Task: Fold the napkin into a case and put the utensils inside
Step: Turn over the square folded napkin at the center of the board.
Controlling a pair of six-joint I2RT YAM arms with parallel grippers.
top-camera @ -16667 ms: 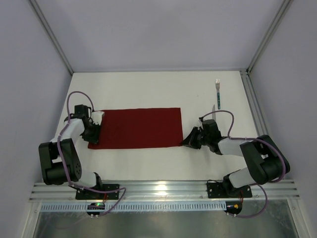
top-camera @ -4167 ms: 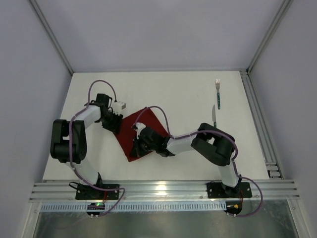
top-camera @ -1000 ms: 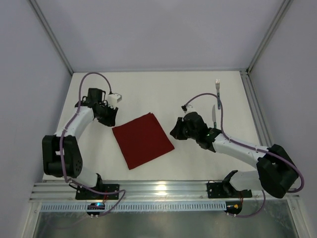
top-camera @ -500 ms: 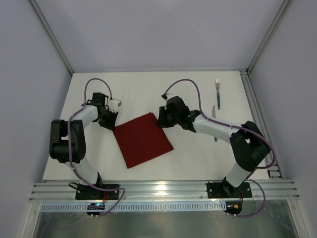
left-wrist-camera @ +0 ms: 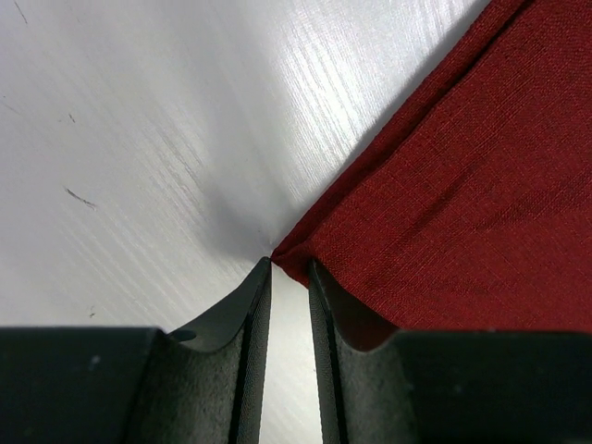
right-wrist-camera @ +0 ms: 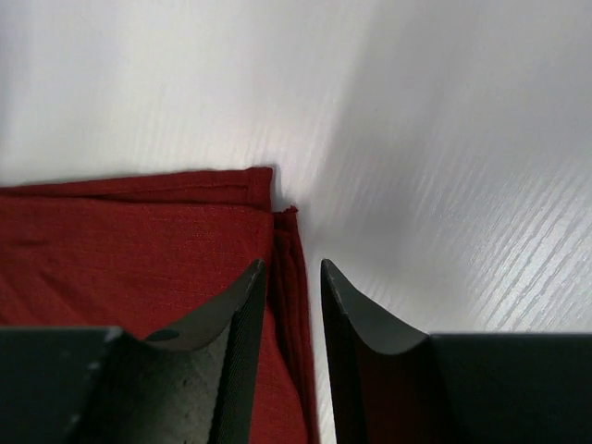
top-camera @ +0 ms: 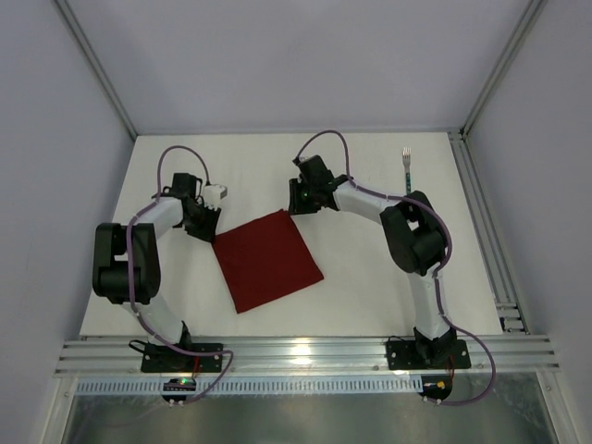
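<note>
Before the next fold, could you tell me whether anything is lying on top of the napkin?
Nothing lies on the napkin; its top is bare red cloth. The fork lies apart. Anything under it or between its layers is hidden.

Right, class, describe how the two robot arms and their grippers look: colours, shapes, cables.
Both the left arm and right arm have white links joined by black joints. A purple cable loops along each. The left gripper and right gripper are matte black, with two fingers tapering to curved tips. A small white block sits beside the left one.
</note>
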